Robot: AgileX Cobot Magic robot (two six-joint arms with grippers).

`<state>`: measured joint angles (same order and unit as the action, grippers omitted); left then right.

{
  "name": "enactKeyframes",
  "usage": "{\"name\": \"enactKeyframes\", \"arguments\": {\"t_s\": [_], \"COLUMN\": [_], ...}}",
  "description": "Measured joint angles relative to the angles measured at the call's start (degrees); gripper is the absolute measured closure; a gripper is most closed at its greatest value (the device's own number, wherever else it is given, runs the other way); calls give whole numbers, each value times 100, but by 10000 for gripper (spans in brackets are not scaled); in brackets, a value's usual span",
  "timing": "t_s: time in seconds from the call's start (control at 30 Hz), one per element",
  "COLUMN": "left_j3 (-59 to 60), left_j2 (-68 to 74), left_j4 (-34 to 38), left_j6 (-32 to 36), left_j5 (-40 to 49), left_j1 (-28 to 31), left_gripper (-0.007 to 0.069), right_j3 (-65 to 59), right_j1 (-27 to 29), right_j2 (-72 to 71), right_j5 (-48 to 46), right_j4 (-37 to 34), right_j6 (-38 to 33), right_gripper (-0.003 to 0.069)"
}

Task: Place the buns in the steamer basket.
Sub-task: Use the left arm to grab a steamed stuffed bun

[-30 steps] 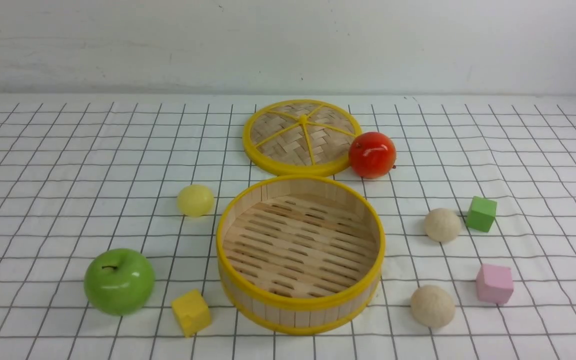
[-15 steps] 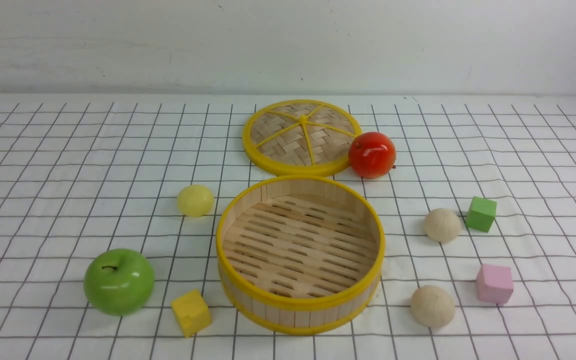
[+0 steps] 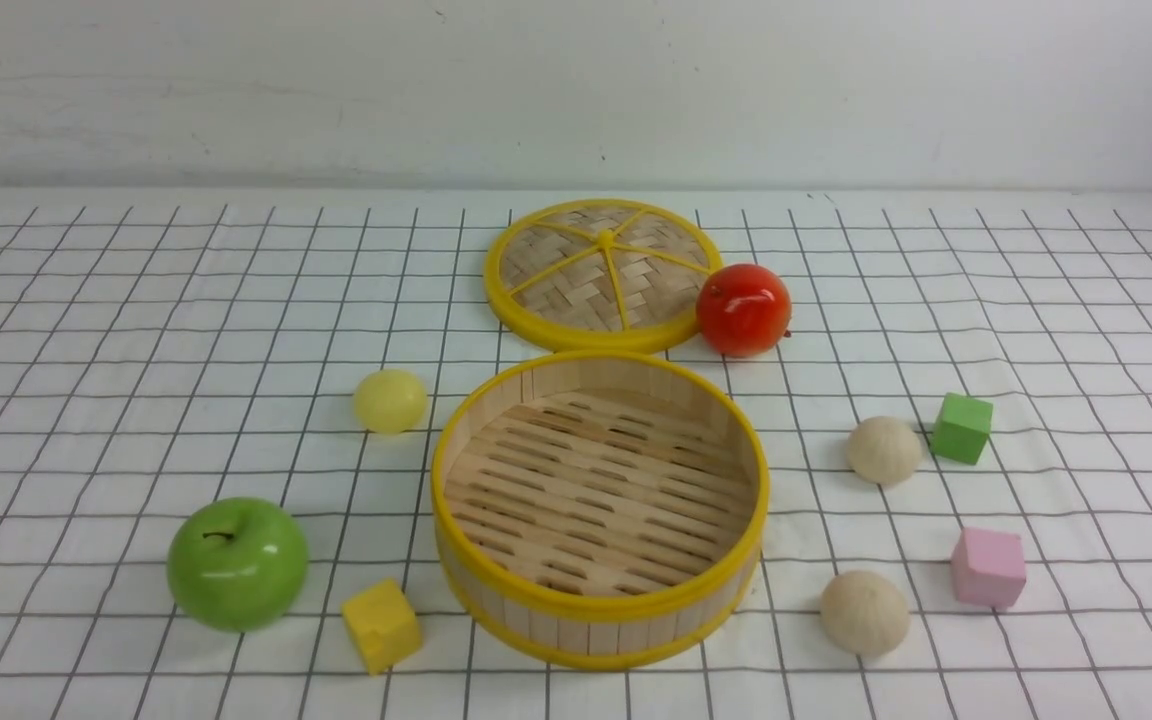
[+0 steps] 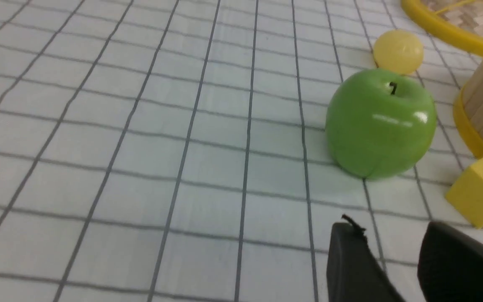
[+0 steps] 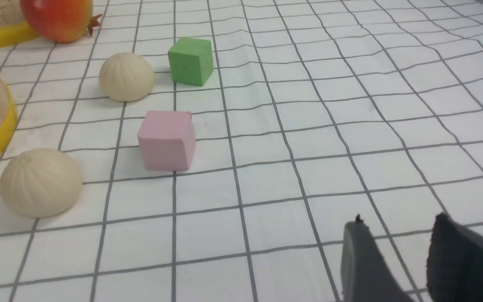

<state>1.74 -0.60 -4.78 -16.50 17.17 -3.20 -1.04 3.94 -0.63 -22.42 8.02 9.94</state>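
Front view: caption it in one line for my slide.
Empty steamer basket at centre, lid behind, three buns on the checked cloth beside it.

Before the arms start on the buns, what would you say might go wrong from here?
The far beige bun lies close beside the green cube, so a finger may well catch the cube. From the left gripper, the green apple stands in front of the yellow bun; a straight reach would probably knock it.
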Motion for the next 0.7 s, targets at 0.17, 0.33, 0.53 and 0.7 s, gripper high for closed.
{"name": "enactKeyframes", "arguments": {"t_s": [0.17, 0.33, 0.53, 0.7], "left_j3": [0, -52, -1347, -3297], "left_j2": [0, 0, 279, 1610], "left_j4": [170, 424, 928, 1205], "left_j6": [-148, -266, -189, -469], "left_j5": [-1323, -2515, -2481, -1119], "left_j1": [0, 0, 0, 0], "left_gripper": [386, 386, 386, 386], "right_j3": [0, 0, 0, 0], "right_j1": [0, 0, 0, 0], "right_j2": [0, 0, 0, 0], "right_j5": [0, 0, 0, 0], "right_j4": [0, 0, 0, 0], "right_j6": [0, 0, 0, 0], "right_gripper": [420, 420, 420, 420]}}
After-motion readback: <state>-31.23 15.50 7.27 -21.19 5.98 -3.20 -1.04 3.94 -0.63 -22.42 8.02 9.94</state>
